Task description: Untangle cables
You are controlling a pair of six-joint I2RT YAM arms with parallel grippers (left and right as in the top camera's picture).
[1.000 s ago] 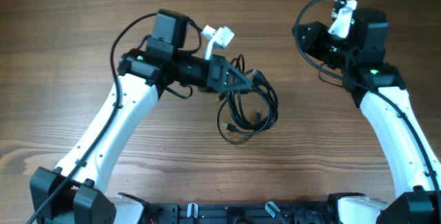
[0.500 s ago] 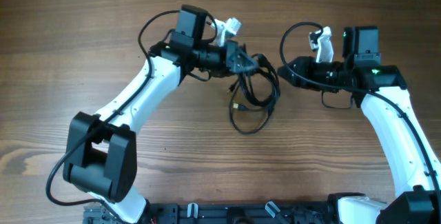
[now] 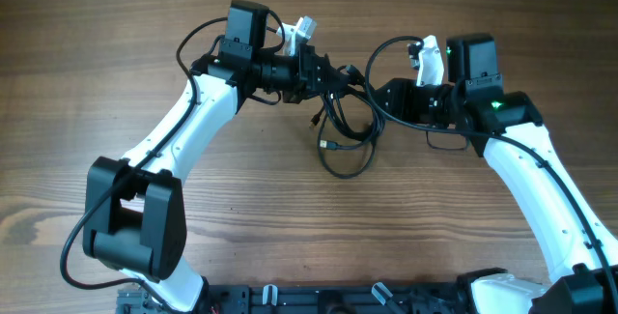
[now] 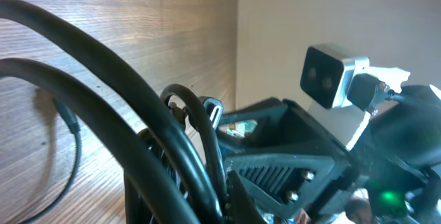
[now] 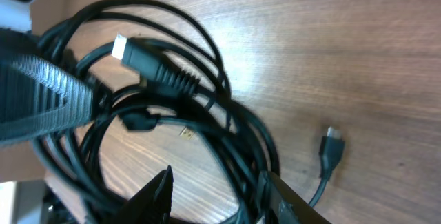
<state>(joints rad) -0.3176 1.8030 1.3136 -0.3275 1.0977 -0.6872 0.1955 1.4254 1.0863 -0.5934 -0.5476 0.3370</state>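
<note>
Brown wood-grain surface (image 3: 116,24) lies bare at the upper left and across the lower middle of the overhead frame. Thin black cables (image 3: 346,132) bunch just above centre. The left tool (image 3: 326,74) is clamped on their upper left edge. The right tool (image 3: 379,95), just beside them, is spread, its fingers (image 5: 160,195) straddling strands. A light-tipped plug (image 5: 148,62) crosses the tangle. The left wrist view is blurred by close cables, which hide its own fingers.

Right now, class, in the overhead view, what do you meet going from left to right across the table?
left arm → cables → right arm
</note>
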